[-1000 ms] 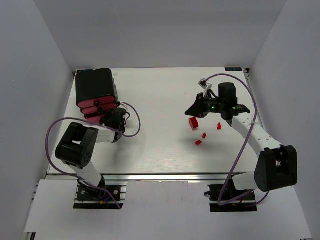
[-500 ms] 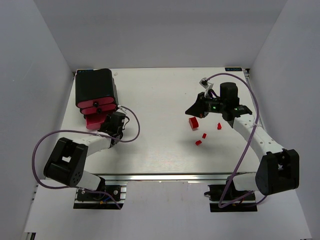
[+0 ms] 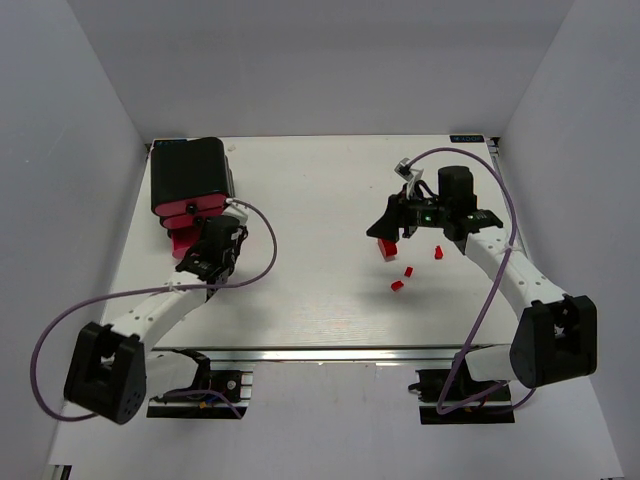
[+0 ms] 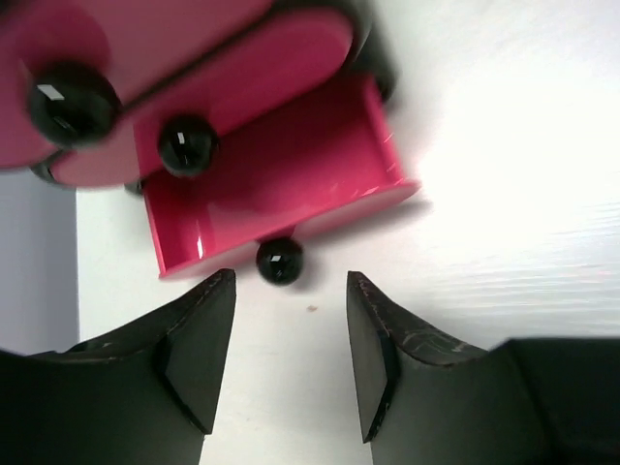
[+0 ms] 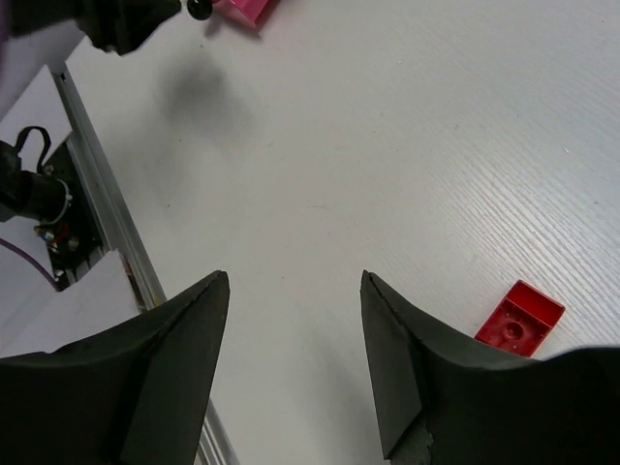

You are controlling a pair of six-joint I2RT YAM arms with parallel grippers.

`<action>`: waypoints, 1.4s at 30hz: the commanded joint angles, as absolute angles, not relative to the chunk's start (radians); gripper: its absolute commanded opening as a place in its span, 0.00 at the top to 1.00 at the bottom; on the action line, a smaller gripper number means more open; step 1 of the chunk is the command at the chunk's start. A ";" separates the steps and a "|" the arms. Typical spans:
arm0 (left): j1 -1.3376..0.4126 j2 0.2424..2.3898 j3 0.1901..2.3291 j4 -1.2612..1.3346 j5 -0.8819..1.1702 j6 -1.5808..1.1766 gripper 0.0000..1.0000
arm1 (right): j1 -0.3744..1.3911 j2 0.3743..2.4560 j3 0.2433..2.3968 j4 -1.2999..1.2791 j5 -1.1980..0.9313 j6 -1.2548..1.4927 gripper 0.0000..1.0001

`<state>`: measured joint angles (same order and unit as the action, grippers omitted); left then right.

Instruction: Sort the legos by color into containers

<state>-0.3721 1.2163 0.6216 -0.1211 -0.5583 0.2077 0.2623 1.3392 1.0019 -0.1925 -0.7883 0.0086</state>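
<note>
Left tool [image 4: 291, 315]: fingers apart, nothing clamped. The black knob [image 4: 279, 262] of the pulled-out bottom magenta plastic drawer [image 4: 291, 184] sits just ahead of the gap. Glossy black housing [image 3: 190, 172] is at the far-left corner of the white desk [image 3: 300, 220]. Right tool [image 5: 294, 291]: apart, empty. Small red plastic bricks [image 3: 397, 285] lie on the desk near it.

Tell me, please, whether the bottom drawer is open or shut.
Open: the bottom drawer juts out past the middle drawer, its inside exposed.
</note>
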 commanded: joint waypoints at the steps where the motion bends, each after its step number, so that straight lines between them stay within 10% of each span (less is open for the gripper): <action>1: -0.387 1.091 0.673 -0.178 -0.387 0.167 0.40 | 0.267 1.344 1.052 -0.219 -0.762 -0.063 0.37; 4: -0.397 1.002 0.701 -0.207 -0.226 0.123 0.40 | 0.267 1.336 1.052 -0.218 -0.677 -0.067 0.48; 7: -0.417 1.006 0.779 -0.221 -0.036 0.013 0.41 | 0.264 1.333 1.058 -0.203 -0.513 -0.058 1.00; 10: -0.443 1.132 0.897 -0.210 0.132 -0.148 0.58 | 0.258 1.344 1.068 -0.199 -0.367 -0.048 1.00; 11: -0.478 1.173 0.931 -0.204 0.152 -0.188 0.67 | 0.258 1.347 1.068 -0.198 -0.320 -0.045 0.99; 14: -0.578 1.357 1.078 -0.192 0.186 -0.323 0.71 | 0.244 1.358 1.078 -0.204 -0.266 -0.028 0.48; 17: -0.667 1.553 1.258 -0.260 0.146 -0.468 0.60 | 0.223 1.364 1.081 -0.204 -0.247 -0.034 0.11; 24: -0.752 1.750 1.448 -0.351 0.037 -0.640 0.24 | 0.219 1.512 1.167 -0.356 -0.301 -0.161 0.11; 34: -0.761 1.407 1.166 -0.340 -0.149 -0.612 0.21 | 0.285 1.673 1.223 -0.457 -0.278 -0.206 0.35; 42: -0.752 0.869 0.894 -0.454 -0.366 -0.517 0.18 | 0.348 1.758 1.230 -0.469 -0.206 -0.206 0.32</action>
